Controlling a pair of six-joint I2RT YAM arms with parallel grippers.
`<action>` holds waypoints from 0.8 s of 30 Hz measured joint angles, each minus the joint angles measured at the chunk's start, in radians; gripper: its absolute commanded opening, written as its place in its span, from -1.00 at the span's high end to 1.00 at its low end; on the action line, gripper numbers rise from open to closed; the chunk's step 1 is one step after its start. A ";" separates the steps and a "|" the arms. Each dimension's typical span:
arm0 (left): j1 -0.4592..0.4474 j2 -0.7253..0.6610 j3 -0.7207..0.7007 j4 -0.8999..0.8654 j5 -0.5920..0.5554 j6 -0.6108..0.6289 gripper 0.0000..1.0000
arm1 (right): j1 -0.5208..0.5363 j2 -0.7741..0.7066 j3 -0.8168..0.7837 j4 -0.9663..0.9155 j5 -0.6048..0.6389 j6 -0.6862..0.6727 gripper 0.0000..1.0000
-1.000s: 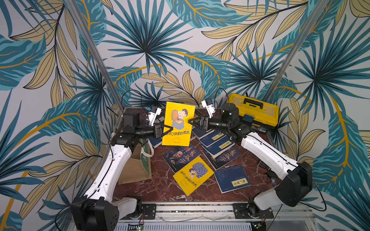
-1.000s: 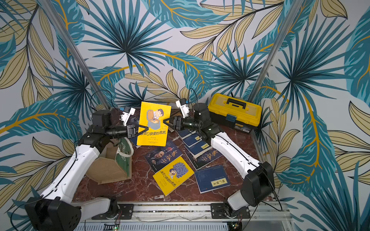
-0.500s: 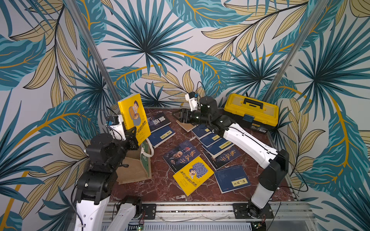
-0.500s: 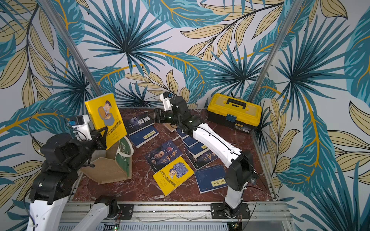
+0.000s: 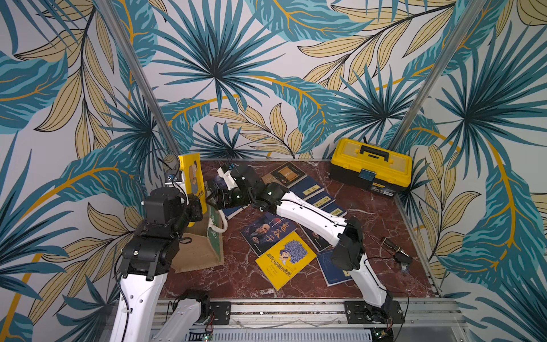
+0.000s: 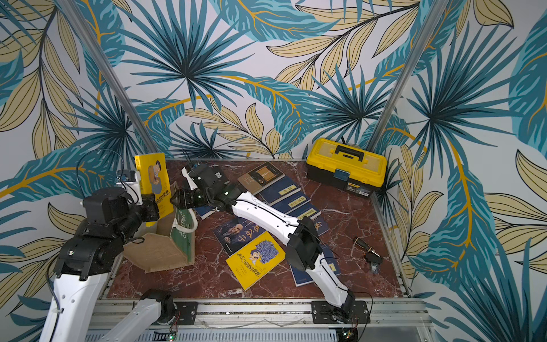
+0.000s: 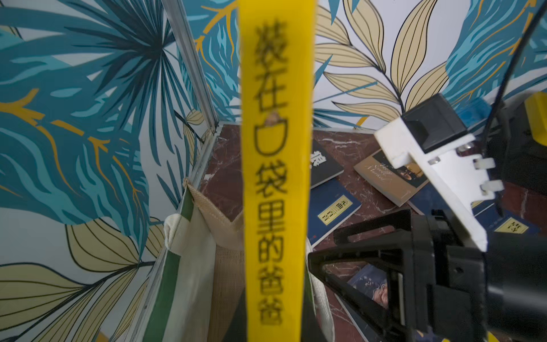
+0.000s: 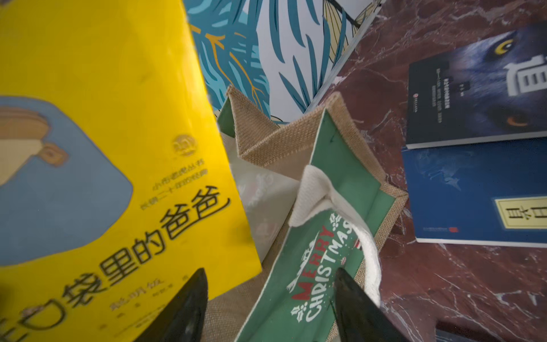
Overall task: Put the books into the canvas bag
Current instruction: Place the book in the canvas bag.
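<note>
One book point(image 5: 192, 177): yellow, clamped in left claw point(image 5: 194, 208), bag point(image 5: 201, 248) beneath.
Right claw point(image 8: 269, 274): parted, empty.
Next: lower straight in.

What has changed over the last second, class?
The left tool carried the upright yellow book leftward to above the canvas bag. The right tool followed, open, to the bag's green side. The other books and toolbox stayed put.

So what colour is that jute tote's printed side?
Green: the tan jute tote's printed side shows best in the right wrist view.
</note>
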 measured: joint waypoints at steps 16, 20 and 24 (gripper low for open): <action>0.000 -0.048 0.000 -0.184 0.035 -0.005 1.00 | 0.004 0.035 0.018 -0.080 0.027 -0.012 -0.02; 0.000 -0.025 0.000 -0.202 0.069 -0.019 1.00 | 0.004 0.035 0.018 -0.087 0.027 -0.016 -0.16; 0.000 0.002 0.000 -0.220 0.099 -0.039 1.00 | 0.006 0.035 0.019 -0.090 0.031 -0.020 -0.17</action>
